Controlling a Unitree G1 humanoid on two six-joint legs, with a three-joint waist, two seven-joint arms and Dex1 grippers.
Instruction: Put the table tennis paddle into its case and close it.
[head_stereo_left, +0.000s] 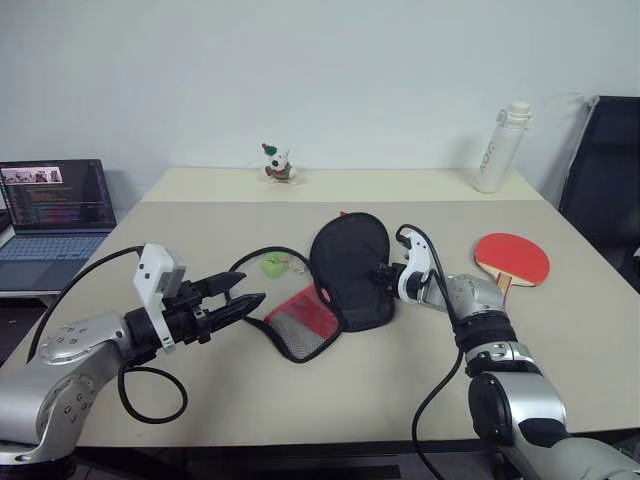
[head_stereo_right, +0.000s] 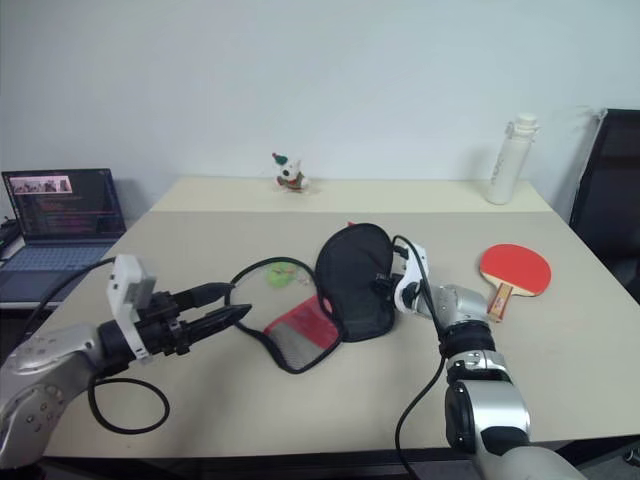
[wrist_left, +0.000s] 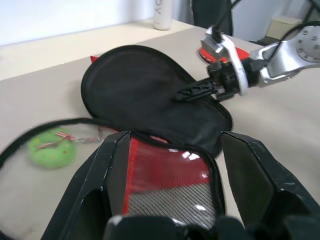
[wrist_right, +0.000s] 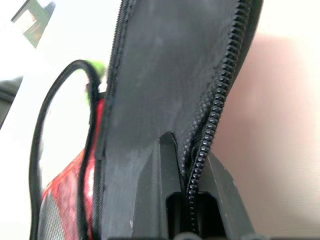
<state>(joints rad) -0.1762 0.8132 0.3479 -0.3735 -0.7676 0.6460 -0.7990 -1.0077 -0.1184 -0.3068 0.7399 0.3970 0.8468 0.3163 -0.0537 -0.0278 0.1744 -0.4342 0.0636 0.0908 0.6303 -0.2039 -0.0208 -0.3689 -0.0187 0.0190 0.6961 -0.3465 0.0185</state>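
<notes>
On a beige table (head_stereo_left: 300, 400), the case (head_stereo_left: 350, 268) lies unzipped and serves as the anchor of the scene. Far to the left of the case, off the table's edge, an open laptop (head_stereo_left: 55, 205) shows a lit screen. Nearer, still left of the case, the left gripper (head_stereo_left: 238, 297) hovers above the tabletop with its two black fingers spread and nothing between them, pointing toward the case's lower half, a mesh panel with a red patch (head_stereo_left: 305, 318). Just behind that panel, touching the case's black edging, sits a small green ball (head_stereo_left: 274, 265). Beyond the case, near the far edge of the table, stands a small toy figure (head_stereo_left: 277, 163). The case's black lid stands tilted up, and at its right rim the right gripper (wrist_right: 192, 192) has its fingers pressed together on the zipper edge, pinching the fabric. To the right of the case, well apart from it, the table tennis paddle (head_stereo_left: 513, 260) lies flat, red face up, handle toward the near edge. Behind it, a white bottle (head_stereo_left: 501, 148) stands upright.
</notes>
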